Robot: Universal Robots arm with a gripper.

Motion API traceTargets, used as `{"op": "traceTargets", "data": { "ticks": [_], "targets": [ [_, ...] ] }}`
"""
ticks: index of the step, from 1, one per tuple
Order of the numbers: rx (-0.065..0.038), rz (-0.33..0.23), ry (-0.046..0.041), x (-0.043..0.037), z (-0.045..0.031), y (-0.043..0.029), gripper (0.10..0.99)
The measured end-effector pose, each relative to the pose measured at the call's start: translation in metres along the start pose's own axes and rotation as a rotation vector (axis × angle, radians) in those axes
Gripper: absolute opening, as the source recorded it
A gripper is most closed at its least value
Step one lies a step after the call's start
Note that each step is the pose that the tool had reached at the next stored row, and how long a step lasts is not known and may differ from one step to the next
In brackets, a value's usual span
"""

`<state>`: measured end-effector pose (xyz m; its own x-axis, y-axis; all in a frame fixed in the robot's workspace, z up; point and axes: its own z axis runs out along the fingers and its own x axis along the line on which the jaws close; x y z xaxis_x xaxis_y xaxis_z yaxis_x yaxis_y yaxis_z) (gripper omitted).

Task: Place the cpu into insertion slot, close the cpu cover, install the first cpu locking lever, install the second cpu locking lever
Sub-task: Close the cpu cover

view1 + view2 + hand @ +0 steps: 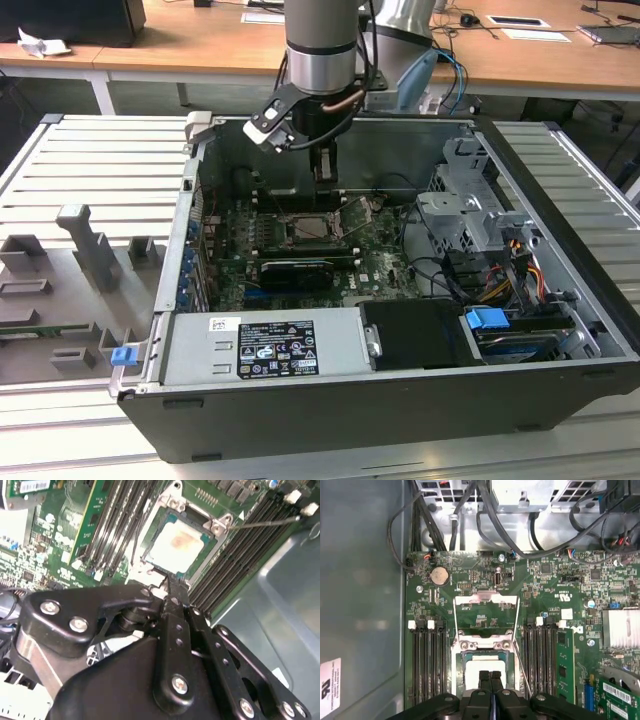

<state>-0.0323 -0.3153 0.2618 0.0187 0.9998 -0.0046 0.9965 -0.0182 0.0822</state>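
The cpu [177,544] lies flat in the insertion slot [456,666], its pale top showing in both wrist views. The cpu cover [485,599] is swung open, away from the slot, hinged at the slot's far edge. Thin wire locking levers [518,630] stand free beside the slot; one lever [270,523] reaches out over the memory slots. My gripper [491,677] hangs just above the cpu's near edge with its fingers [172,595] pressed together and nothing between them. In the exterior view the gripper [324,175] is above the slot [315,228] inside the open computer case.
Long black memory slots [427,660] flank the socket on both sides. A bundle of black cables [485,515] hangs past the board's far edge. The case wall [300,350], power supply and drive cage [465,215] enclose the board. A grey fixture [85,245] stands outside the case.
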Motion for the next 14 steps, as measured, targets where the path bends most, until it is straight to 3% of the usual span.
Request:
{"op": "traceTargets", "data": {
  "ticks": [4, 14],
  "targets": [
    [0.004, 0.000, -0.0001, 0.0002, -0.0010, 0.0061, 0.106],
    [0.009, 0.000, -0.0002, 0.0010, -0.0005, 0.0111, 0.106]
  ]
}}
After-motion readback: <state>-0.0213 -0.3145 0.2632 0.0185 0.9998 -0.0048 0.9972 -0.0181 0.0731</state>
